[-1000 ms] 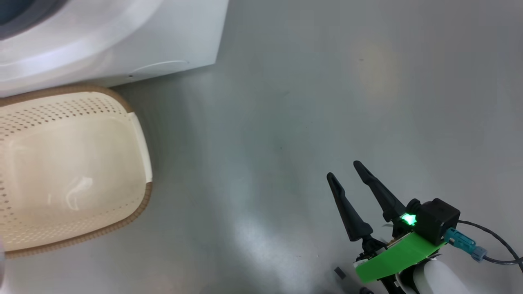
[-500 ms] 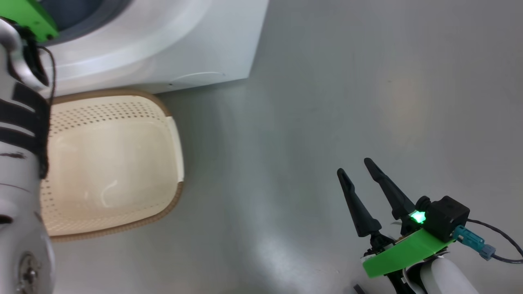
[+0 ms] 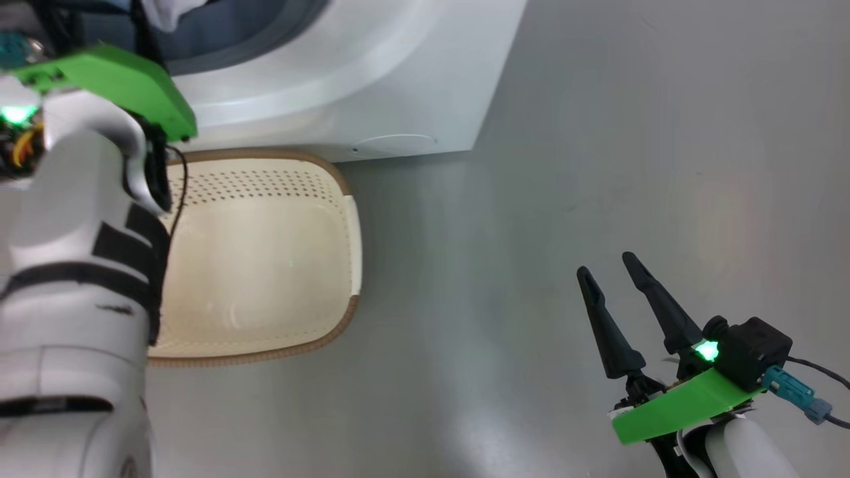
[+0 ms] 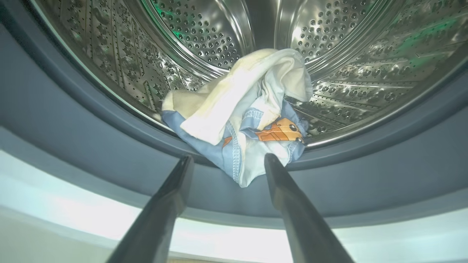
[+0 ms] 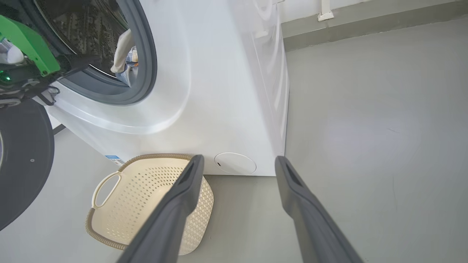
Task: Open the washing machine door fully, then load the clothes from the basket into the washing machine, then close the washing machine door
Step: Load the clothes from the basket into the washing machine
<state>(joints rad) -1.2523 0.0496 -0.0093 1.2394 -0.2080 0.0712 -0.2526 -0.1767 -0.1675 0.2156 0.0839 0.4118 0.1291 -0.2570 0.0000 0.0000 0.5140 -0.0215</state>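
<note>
Left wrist view: clothes (image 4: 237, 109) lie inside the washing machine (image 4: 365, 73).

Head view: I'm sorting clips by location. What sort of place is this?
Likely a laundry area, perhaps a test room: a white front-loading washing machine, a cream basket right beside it, and a smooth grey floor.

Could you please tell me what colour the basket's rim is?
The basket rim is brown, woven-look; clearest in the head view.

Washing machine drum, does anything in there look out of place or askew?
Yes: the clothes sit bunched at the drum's front edge, and a light blue corner hangs out over the grey-blue gasket. The door might pinch it.
</note>
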